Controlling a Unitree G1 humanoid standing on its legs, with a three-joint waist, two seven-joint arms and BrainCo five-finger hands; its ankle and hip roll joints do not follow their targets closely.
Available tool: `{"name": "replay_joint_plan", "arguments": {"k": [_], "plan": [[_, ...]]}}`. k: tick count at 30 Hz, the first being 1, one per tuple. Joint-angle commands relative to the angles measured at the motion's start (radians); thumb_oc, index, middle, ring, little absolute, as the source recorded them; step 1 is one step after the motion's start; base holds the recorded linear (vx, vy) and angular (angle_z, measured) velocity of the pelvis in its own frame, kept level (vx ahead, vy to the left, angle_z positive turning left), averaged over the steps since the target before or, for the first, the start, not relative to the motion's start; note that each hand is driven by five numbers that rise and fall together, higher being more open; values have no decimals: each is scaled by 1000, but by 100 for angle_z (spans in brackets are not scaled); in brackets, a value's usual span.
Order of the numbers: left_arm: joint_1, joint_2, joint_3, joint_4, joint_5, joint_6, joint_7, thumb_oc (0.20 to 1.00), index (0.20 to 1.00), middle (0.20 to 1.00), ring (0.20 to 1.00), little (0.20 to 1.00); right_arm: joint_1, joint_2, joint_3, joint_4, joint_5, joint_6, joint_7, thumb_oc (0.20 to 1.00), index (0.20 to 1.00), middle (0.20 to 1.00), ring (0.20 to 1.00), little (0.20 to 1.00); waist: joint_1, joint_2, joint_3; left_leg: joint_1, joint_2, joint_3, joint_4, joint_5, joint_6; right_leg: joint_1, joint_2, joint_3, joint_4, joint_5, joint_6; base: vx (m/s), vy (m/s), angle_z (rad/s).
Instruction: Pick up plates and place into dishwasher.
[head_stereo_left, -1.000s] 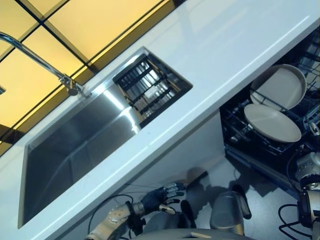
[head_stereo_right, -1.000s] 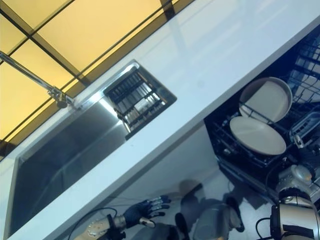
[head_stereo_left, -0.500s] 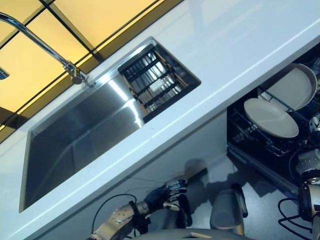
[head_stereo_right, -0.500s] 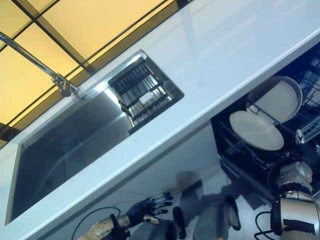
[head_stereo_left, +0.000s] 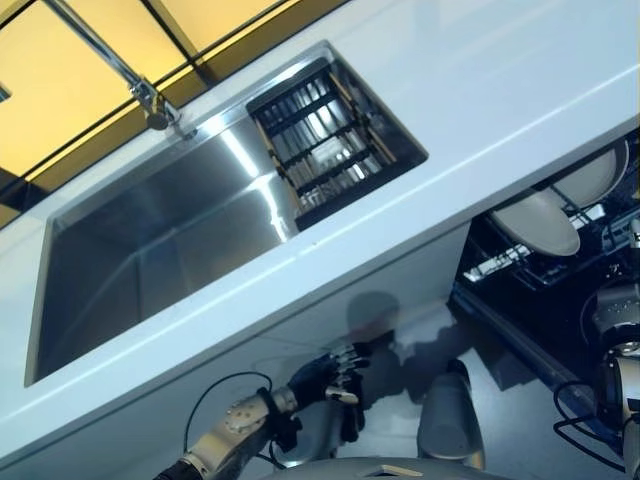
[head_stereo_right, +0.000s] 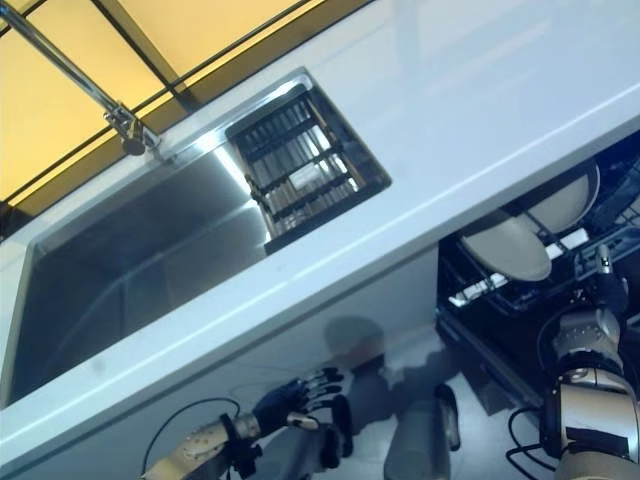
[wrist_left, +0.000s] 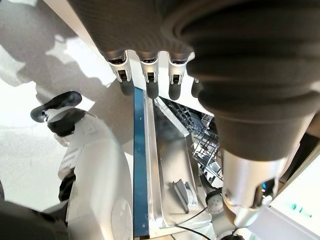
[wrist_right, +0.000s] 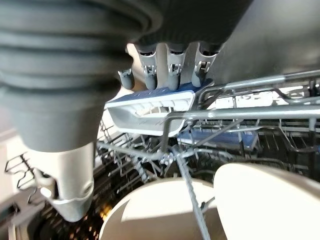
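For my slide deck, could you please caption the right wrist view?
Right hand above the dishwasher rack, two plates standing below.

Both my hands free, holding nothing.
My left hand (head_stereo_left: 322, 375) hangs low, fingers relaxed; my right hand (wrist_right: 170, 62) fingers extended, uncurled.

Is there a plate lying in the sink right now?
No, the sink holds only a dark wire rack; both plates stand in the dishwasher rack.
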Motion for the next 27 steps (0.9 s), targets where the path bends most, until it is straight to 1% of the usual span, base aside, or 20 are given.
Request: {"name": "replay_joint_plan", "arguments": {"k": [1, 3, 8, 16, 19, 27], "plan": [[2, 48, 21, -49, 9, -45, 6, 1000, 1000, 1000, 1000, 1000, -109, 10, 40, -84, 46, -23, 103, 1000, 1000, 1000, 1000, 1000, 49, -32, -36, -62, 67, -70, 75, -35, -9, -20, 32, 26, -62, 60, -19, -70, -62, 14], [-7, 62, 32, -47, 10, -45, -3, 1000, 1000, 1000, 1000, 1000, -106, 15, 39, -86, 81, -27, 144, 1000, 1000, 1000, 1000, 1000, 62, -41, -29, -77, 64, -83, 75, -28, -8, -22, 35, 19, -69, 66, -19, -74, -67, 9], [-15, 97, 51, -45, 25, -63, -12, 1000, 1000, 1000, 1000, 1000, -108, 27, 37, -97, 152, -42, 192, 1000, 1000, 1000, 1000, 1000, 83, -58, -10, -111, 62, -100, 77, -18, -5, -31, 42, 2, -81, 76, -21, -70, -49, 17], [-12, 126, 79, -53, 24, -54, -5, 1000, 1000, 1000, 1000, 1000, -138, 33, 51, -107, 128, -69, 203, 1000, 1000, 1000, 1000, 1000, 120, -85, 8, -153, 61, -126, 99, -12, -3, -31, 54, -22, -90, 85, -29, -37, -43, 8], [-3, 130, 90, -57, 33, -55, -11, 1000, 1000, 1000, 1000, 1000, -153, 29, 55, -108, 136, -66, 207, 1000, 1000, 1000, 1000, 1000, 133, -95, 10, -157, 63, -130, 91, -7, -3, -26, 55, -32, -105, 90, -29, 0, 0, 0], [-8, 144, 108, -71, 43, -53, -12, 1000, 1000, 1000, 1000, 1000, -189, 28, 60, -104, 213, -71, 250, 1000, 1000, 1000, 1000, 1000, 160, -108, 17, -176, 63, -130, 66, 13, -2, -22, 55, -52, -136, 105, -25, -39, -13, 7]]}}
